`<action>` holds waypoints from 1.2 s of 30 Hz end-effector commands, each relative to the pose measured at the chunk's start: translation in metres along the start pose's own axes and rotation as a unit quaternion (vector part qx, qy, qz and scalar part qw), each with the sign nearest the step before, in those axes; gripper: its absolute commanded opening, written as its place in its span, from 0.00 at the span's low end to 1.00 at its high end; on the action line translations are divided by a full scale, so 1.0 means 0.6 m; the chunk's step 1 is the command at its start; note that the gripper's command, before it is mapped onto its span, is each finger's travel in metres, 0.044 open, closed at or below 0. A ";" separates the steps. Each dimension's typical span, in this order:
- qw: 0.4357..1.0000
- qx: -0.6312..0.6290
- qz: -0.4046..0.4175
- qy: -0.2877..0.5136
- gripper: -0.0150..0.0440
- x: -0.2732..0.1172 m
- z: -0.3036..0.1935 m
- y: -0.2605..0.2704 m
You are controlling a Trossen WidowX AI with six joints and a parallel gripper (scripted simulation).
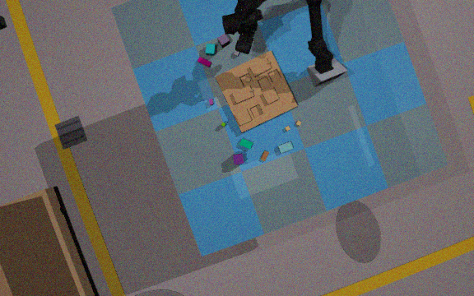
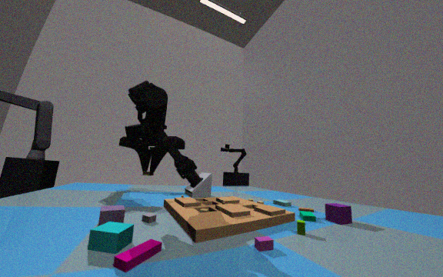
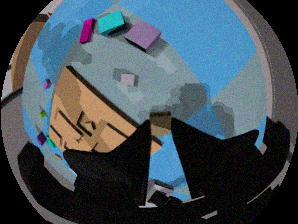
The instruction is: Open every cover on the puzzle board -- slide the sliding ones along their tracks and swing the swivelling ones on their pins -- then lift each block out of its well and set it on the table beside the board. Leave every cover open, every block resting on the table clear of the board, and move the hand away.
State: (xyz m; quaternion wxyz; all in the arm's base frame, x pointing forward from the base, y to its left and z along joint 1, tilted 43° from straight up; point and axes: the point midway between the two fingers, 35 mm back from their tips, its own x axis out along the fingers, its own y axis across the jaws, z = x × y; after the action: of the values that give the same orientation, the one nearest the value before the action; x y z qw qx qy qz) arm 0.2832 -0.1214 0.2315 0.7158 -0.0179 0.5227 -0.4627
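Left of the tan wooden puzzle board (image 1: 282,96) (image 2: 221,229) (image 3: 95,115), a magenta bar (image 1: 205,62) (image 2: 138,255) (image 3: 87,30) lies on the blue-and-grey checkered surface (image 1: 336,177) (image 2: 44,231) (image 3: 200,35). Above the surface beside the board, my jaws (image 2: 148,174) pinch a small brownish block (image 2: 148,174) (image 3: 160,122) (grey walls (image 2: 341,96) rise beyond).

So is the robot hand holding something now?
The black gripper: closed on a small brown block, held up in the air.

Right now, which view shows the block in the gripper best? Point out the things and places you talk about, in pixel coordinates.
The wrist view: the brown block (image 3: 161,121) sits large between the gripper's (image 3: 161,120) (image 2: 148,174) fingertips. Exterior shows only a sliver there; top hides it beneath the arm.
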 end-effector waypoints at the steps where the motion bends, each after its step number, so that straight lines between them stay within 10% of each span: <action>1: 1.000 -0.003 -0.004 0.000 0.39 0.001 -0.002 -0.011; 36: 1.000 -0.002 -0.003 0.002 0.39 0.094 0.004 -0.005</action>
State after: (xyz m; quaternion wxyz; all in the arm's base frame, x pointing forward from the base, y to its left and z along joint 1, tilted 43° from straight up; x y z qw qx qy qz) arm 0.2852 -0.1598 0.1977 0.7149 -0.0206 0.5217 -0.4651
